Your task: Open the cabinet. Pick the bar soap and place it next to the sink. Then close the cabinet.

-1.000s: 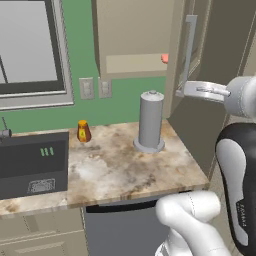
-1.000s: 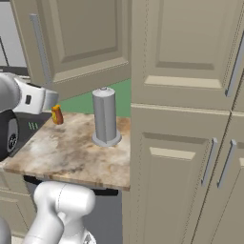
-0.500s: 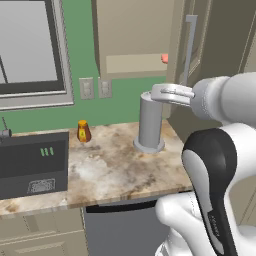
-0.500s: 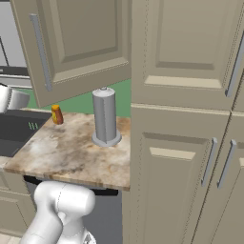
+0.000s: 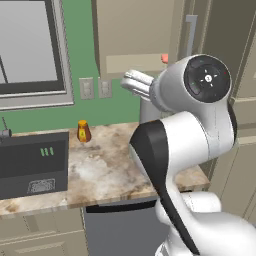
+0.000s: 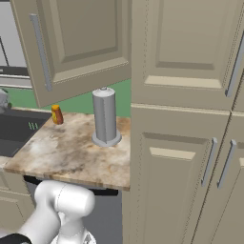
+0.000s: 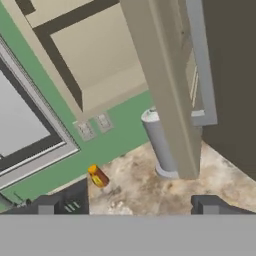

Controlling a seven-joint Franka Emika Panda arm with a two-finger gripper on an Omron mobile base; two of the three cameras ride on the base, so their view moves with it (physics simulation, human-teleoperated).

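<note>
The arm is swinging away from the cabinet [image 5: 135, 35], leaving the door [image 6: 71, 47] open: a second ago the gripper [image 5: 134, 82] was out at the handle [image 5: 190, 37] on the right, and now it is pulling back leftward across the open shelf, with the arm's bulk rolling into the middle of the left base view. Its fingertips [image 7: 47, 205] are standing spread wide with nothing between them. The soap [image 5: 164, 58] is sitting at the right end of the open shelf, just left of the door. So the opening step is looking finished, and the arm is probably lining up for the reach to the soap, while the sink [image 5: 30, 165] is waiting at the counter's left end
</note>
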